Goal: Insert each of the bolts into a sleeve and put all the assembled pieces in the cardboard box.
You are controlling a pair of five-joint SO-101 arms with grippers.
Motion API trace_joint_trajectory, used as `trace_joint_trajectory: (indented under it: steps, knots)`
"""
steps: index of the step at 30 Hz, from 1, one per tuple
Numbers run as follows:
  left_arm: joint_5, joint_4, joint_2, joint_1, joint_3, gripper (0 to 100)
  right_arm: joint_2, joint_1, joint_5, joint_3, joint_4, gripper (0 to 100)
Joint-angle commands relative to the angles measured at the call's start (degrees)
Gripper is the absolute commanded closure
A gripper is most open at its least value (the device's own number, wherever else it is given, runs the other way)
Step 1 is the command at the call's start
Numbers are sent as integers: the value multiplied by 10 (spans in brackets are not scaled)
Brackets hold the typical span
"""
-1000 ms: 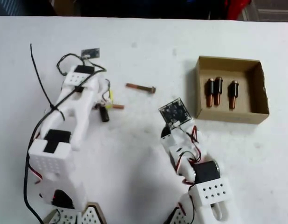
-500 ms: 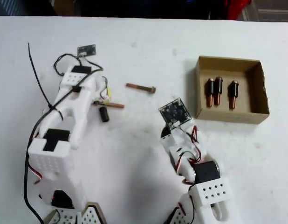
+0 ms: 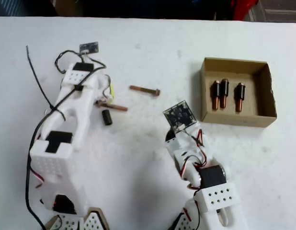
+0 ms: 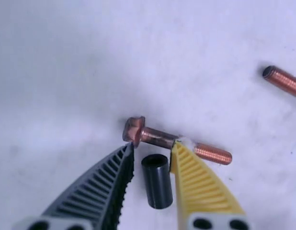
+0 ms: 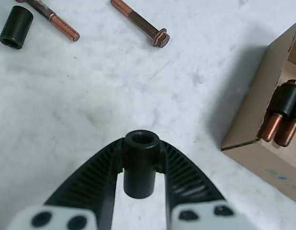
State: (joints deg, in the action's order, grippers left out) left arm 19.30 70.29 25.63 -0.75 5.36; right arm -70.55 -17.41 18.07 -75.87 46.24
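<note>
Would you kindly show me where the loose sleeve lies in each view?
High: sleeve left of centre, just below a bolt.
Left wrist: sleeve seen between the left hand's fingers, by that bolt.
Right wrist: sleeve far off, by the same bolt.
Landmark: that bolt.

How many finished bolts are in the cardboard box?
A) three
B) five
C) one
A: three sleeved bolts lie side by side inside the cardboard box, each with a black sleeve on its copper shaft.
</note>
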Motion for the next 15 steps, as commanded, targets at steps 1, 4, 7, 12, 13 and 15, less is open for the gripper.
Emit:
trace_joint_trajectory:
  steps: [1, 4, 7, 12, 13, 15]
  knots:
    - [5, 41, -77, 7, 19, 846, -12, 1, 5, 6, -12, 981]
    - [5, 35, -81, 7, -5, 846, -12, 1, 5, 6, -12, 981]
    - [5, -3, -81, 7, -45, 846, -12, 1, 5, 6, -12, 981]
    - [5, -46, -81, 21, -93, 846, -12, 3, 5, 6, -12, 981]
    - [5, -52, -81, 25, -96, 846, -12, 3, 5, 6, -12, 981]
    - [5, -65, -81, 29, -98, 846, -12, 3, 5, 6, -12, 981]
